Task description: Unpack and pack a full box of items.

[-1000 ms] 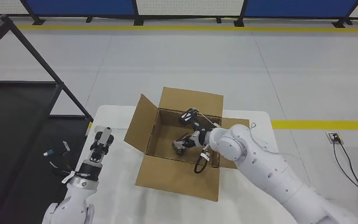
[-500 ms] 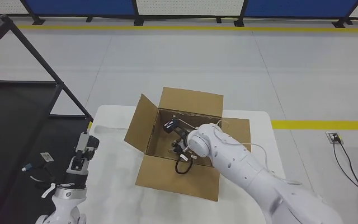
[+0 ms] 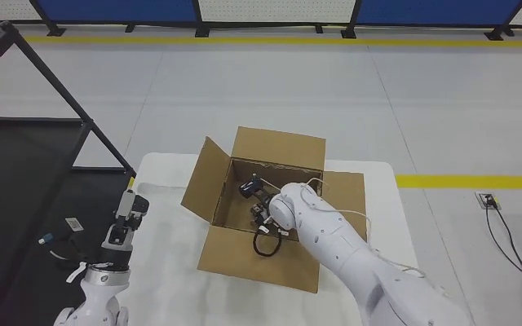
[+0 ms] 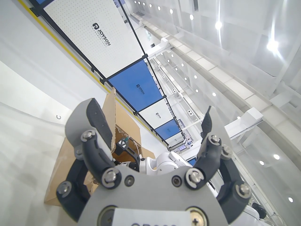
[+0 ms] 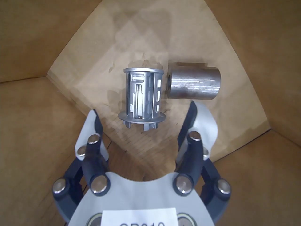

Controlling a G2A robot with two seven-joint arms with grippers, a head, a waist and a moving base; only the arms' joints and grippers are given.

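An open cardboard box [image 3: 277, 147] stands in the middle of the white table [image 3: 163, 269]. My right gripper [image 3: 258, 213] is down inside it, open, its fingers [image 5: 191, 116] just above the box floor. Between and just beyond the fingertips lies a slotted silver cylinder with a flange [image 5: 143, 97]. A plain steel cylinder [image 5: 194, 80] lies end-on against it. Neither part is touched. My left gripper [image 3: 129, 210] is at the table's left edge, pointing upward, open [image 4: 150, 109] and empty.
The box flaps [image 3: 198, 183] are folded outward on all sides. A black metal frame [image 3: 49, 81] stands off the table's left side, with loose cables [image 3: 61, 236] below it. Bare table surface lies left of and in front of the box.
My right arm has shifted leftward inside the box. My left gripper has drawn back from the box toward the table's left edge.
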